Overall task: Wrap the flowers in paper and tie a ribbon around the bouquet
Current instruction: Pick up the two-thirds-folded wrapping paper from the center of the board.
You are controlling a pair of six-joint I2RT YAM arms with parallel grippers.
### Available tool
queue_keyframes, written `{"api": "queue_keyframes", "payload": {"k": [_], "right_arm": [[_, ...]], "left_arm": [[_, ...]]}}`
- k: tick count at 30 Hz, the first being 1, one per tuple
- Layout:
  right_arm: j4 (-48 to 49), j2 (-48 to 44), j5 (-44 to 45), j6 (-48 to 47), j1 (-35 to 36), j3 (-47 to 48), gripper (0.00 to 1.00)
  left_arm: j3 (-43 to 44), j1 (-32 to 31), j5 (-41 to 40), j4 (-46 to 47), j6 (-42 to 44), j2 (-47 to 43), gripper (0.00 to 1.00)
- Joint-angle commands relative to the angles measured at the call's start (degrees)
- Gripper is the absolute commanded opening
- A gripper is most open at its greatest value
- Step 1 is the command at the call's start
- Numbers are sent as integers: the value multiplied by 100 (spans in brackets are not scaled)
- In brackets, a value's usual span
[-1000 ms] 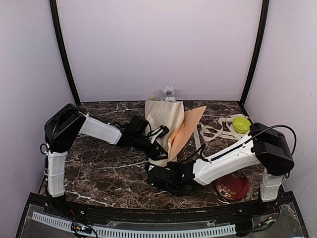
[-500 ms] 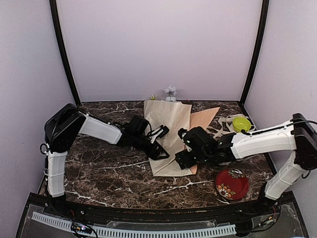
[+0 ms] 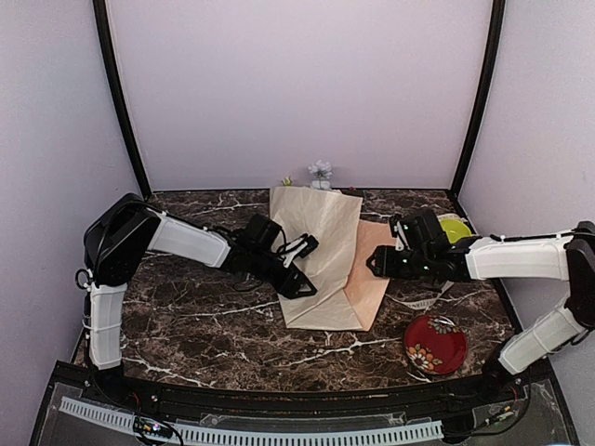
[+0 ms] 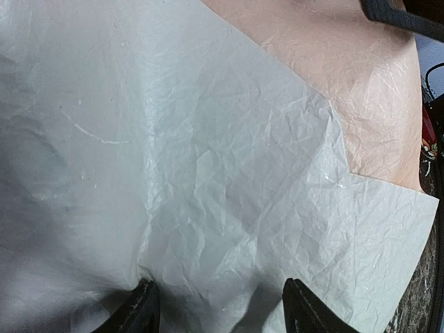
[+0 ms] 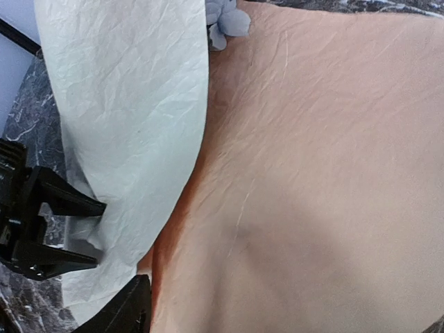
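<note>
- The right arm has swung from the near middle out to the right. The peach flap it held up a second ago still stands up off the worktop (image 3: 204, 325). The left arm has not budged.
- Left hand (image 3: 305, 268): jaws apart, gripping nothing. Its tips straddle the left edge of the cream fold and seem to be pinning it down.
- The paper (image 3: 321, 232) sits mid-worktop, cream side folded over, peach side showing to the right. It looks thin, crinkled and light. I'd say it creases readily and will spring back or slide unless held, so take it by an edge or corner, not the middle.
- The flowers (image 3: 320, 171) poke out at the far end of the sheet, stems hidden under the fold. They look soft, light and easy to crush.
- Right hand (image 3: 379, 262): at the peach flap's right edge, jaws apart, nothing clamped as far as I can see. Only one finger (image 5: 128, 305) shows in its wrist view.
</note>
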Motion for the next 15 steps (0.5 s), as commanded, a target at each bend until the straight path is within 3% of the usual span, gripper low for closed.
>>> {"api": "queue_keyframes", "payload": {"k": [1,2,4,10,15], "right_arm": [[-334,427,93,-49,-232,609,33],[-525,511,234,-98,-234,747,20],[-850,594,502,-141,-232,948,2],[-1642,706,1317,-325,183,1629,0],[-3087,1521,2669,-422,954,3025,0]], "left_arm": [[67,9,-580,-746,137,198,63],[86,-19,-639,-773,159,198,63],[121,-75,-747,-807,208,197,64],[116,-131,-870,-826,222,204,65],[228,-140,-995,-1014,264,280,65]]}}
